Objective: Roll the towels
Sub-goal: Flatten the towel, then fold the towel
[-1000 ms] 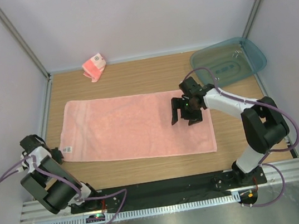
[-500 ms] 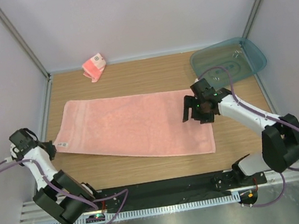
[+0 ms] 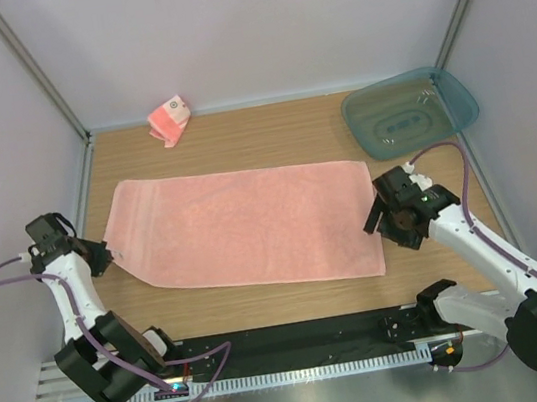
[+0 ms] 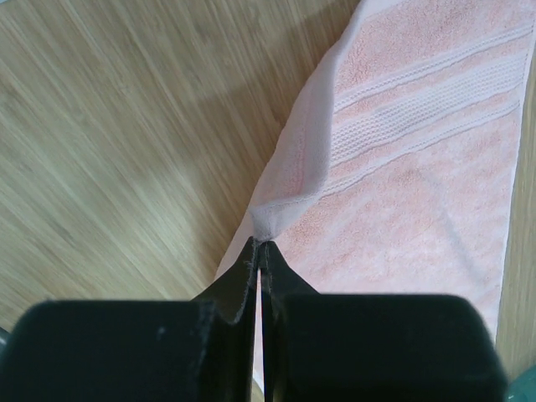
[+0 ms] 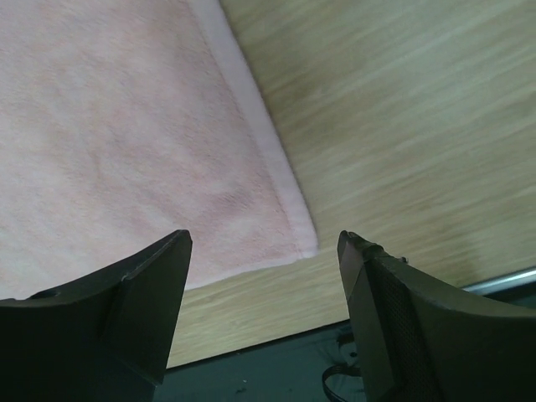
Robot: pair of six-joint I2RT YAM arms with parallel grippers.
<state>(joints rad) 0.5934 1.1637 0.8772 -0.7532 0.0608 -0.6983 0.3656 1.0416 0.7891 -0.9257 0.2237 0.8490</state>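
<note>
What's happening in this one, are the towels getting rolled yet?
Not yet. The left pincer is shut on the near-left corner of the large pink towel, which otherwise lies spread flat on the table. The right pincer hangs open over the towel's near-right corner without gripping it. The small striped towel sits bunched at the far-left edge, untouched. A teal tray sits at the far right.
</note>
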